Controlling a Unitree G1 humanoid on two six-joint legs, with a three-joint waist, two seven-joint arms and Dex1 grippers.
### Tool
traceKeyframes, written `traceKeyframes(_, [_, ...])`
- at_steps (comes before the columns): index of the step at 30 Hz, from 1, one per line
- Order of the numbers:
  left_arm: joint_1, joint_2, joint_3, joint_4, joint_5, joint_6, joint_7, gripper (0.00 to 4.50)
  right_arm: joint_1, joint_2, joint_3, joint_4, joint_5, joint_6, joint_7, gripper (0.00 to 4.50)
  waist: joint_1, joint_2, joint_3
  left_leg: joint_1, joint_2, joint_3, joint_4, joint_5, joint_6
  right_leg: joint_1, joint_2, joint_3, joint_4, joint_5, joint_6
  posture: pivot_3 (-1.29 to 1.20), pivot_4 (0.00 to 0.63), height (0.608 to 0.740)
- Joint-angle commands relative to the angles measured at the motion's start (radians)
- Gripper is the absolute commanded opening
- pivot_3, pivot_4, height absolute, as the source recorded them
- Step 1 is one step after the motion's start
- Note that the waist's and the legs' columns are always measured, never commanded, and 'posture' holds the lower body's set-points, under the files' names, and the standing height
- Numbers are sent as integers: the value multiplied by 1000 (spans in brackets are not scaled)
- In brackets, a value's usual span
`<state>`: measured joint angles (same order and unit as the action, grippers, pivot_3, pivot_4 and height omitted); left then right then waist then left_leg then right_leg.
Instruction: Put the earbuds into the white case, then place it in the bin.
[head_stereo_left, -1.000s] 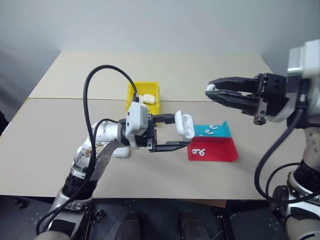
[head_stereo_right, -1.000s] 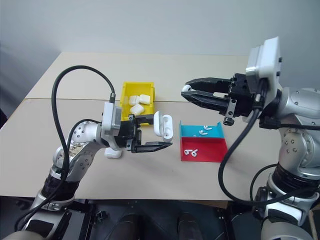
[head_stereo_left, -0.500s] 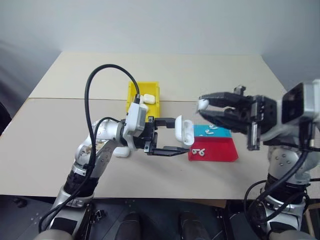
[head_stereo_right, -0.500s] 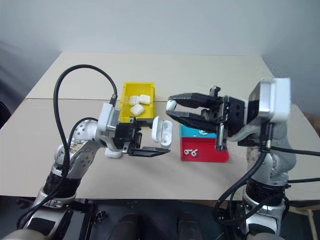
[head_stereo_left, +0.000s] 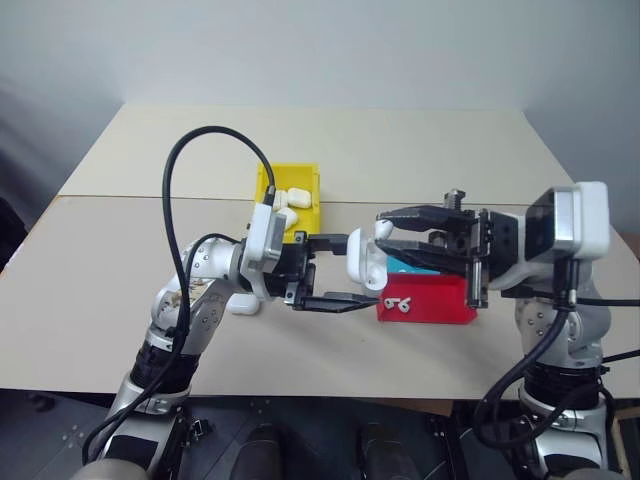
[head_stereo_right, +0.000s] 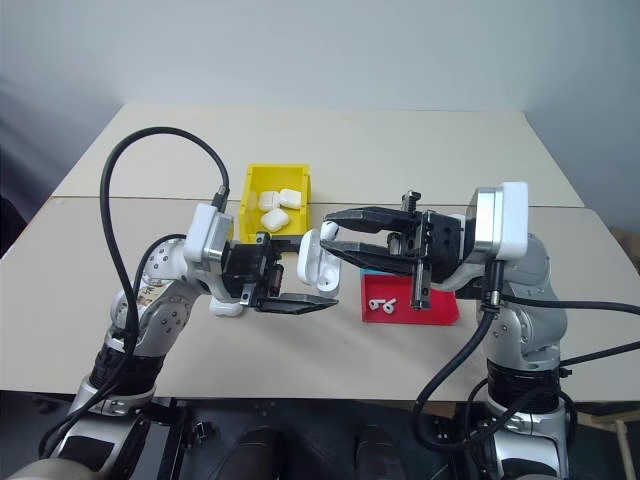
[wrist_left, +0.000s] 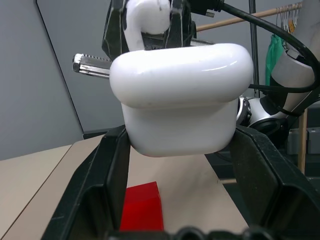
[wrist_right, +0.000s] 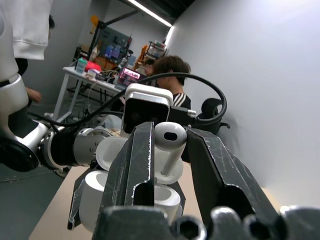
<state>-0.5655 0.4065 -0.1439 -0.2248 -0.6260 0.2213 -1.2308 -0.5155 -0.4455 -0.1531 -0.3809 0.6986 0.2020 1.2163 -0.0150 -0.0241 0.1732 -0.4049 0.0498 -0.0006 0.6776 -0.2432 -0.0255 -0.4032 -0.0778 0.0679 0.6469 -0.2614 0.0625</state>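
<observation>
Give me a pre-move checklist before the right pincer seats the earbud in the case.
1. Left pincer shut on the small glossy white open-lidded case: ok.
2. Right pincer shut on the tiny white plastic earbud: ok.
3. Earbud at the case's open mouth: ok.
4. Stem lined up with its socket: cannot tell.
5. Spare earbuds in the red plastic tray: ok.
6. Room left in the yellow rectangular plastic bin: ok.

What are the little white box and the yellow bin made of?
The white case looks like smooth, glossy hard plastic: light glints on its rounded lid. The yellow bin looks like plastic too, in one bright even colour with thin, straight, low walls. That is only how they look; pictures cannot prove it.
</observation>
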Motion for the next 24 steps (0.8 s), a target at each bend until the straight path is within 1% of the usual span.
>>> traceKeyframes(1, [-2, -9, 10, -32, -7, -11, 8, 2717, 3, -12, 13, -12, -1, -30, -14, 1243, -1, 0, 0, 0, 0, 0, 0, 0, 0, 0, 0, 0, 0, 0, 0, 0, 150, 740])
traceKeyframes(20, [-7, -26, 11, -8, 18, -35, -1, 2717, 36, -61, 53, 4, -19, -53, -14, 1243, 0, 0, 0, 0, 0, 0, 0, 0, 0, 0, 0, 0, 0, 0, 0, 0, 150, 740])
traceKeyframes(21, [-6, -28, 11, -8, 20, -35, -1, 2717, 36, -66, 56, 5, -20, -51, -13, 1411, 0, 0, 0, 0, 0, 0, 0, 0, 0, 0, 0, 0, 0, 0, 0, 0, 150, 740])
traceKeyframes(24, [-5, -30, 13, -8, 24, -34, -3, 2717, 45, -73, 67, 5, -31, -69, -7, 2154, 0, 0, 0, 0, 0, 0, 0, 0, 0, 0, 0, 0, 0, 0, 0, 0, 150, 740])
